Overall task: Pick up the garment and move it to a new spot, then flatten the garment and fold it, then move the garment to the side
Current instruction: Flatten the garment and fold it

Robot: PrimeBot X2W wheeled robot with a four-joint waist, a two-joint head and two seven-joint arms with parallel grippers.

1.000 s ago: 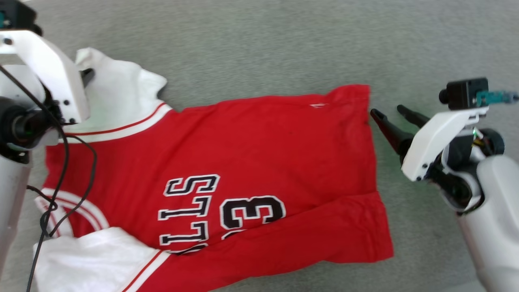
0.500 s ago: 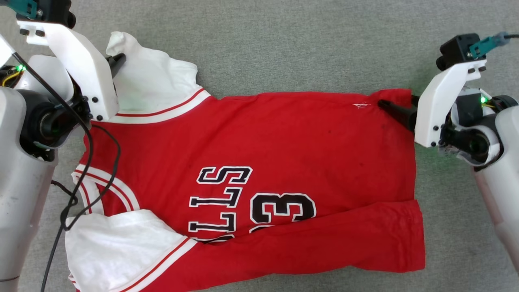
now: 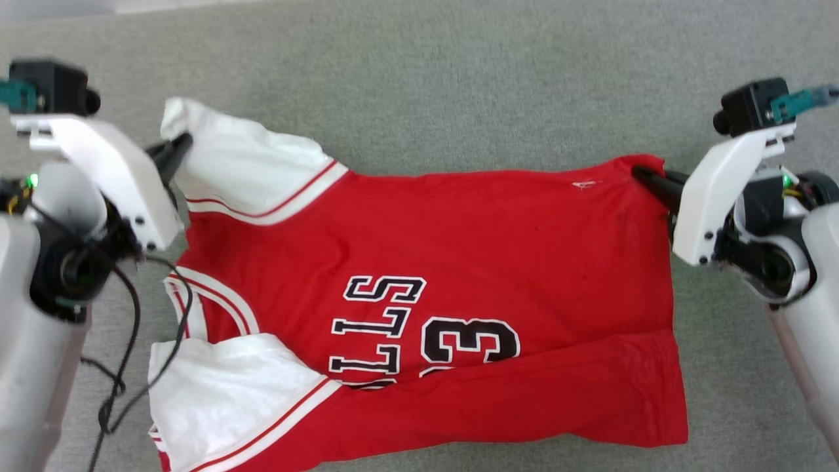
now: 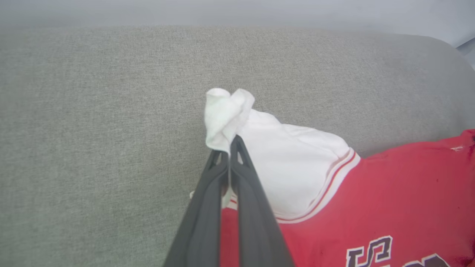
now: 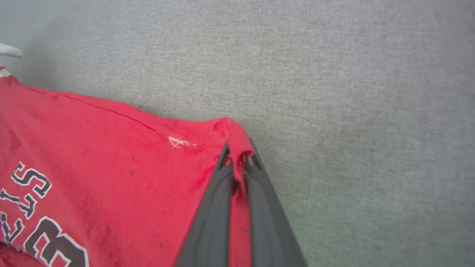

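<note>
Garment (image 3: 459, 249) lies spread on the grey surface (image 3: 459, 85). At the far left, the left gripper (image 4: 230, 146) is clenched on the tip of the white sleeve (image 4: 289, 163). So small a pinch could slip if pulled. A black cable (image 3: 189, 301) hangs by the neck and might catch. At the far right, the right gripper (image 5: 239, 154) bites the red hem corner (image 5: 237, 135), thinly too. A fold on the near side hides some letters (image 3: 380, 321), and the near sleeve (image 3: 223, 387) is cut off.

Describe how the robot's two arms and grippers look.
Both arms have pale grey rounded forearms and white angular wrist brackets with black cameras and teal plugs. The left gripper and right gripper have long, dark grey, tapering jaws. Black cables hang by the left arm; green lights glow.
</note>
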